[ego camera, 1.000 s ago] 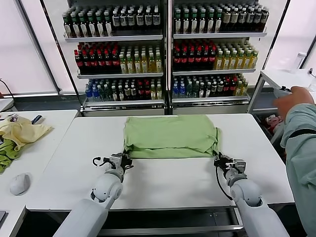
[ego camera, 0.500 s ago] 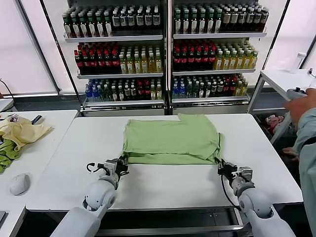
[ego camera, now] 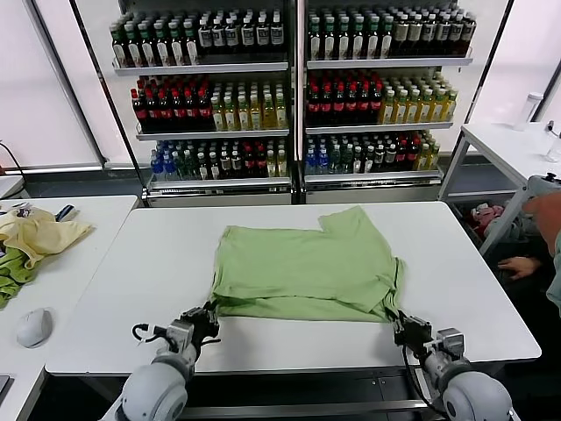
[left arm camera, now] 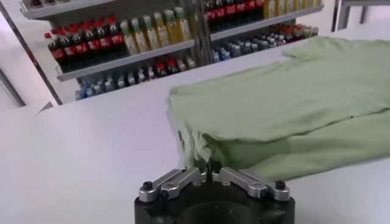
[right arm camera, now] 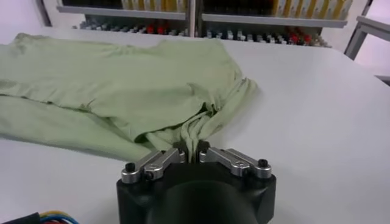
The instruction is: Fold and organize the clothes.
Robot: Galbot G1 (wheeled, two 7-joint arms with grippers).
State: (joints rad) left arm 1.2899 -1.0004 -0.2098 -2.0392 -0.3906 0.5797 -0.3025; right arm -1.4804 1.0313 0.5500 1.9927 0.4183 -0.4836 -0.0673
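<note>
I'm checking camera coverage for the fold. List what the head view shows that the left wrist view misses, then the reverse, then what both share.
Only the head view shows the right pincer shut on the light green polo shirt's near right corner, the pale yellow garment and computer mouse on the side table, and a person's hand at the right edge.

Only the left wrist view shows, close up, the left pincer clamping a bunched fold of the shirt's near left corner.

Both share the shirt, the white table, the left pincer and the bottle shelves.
</note>
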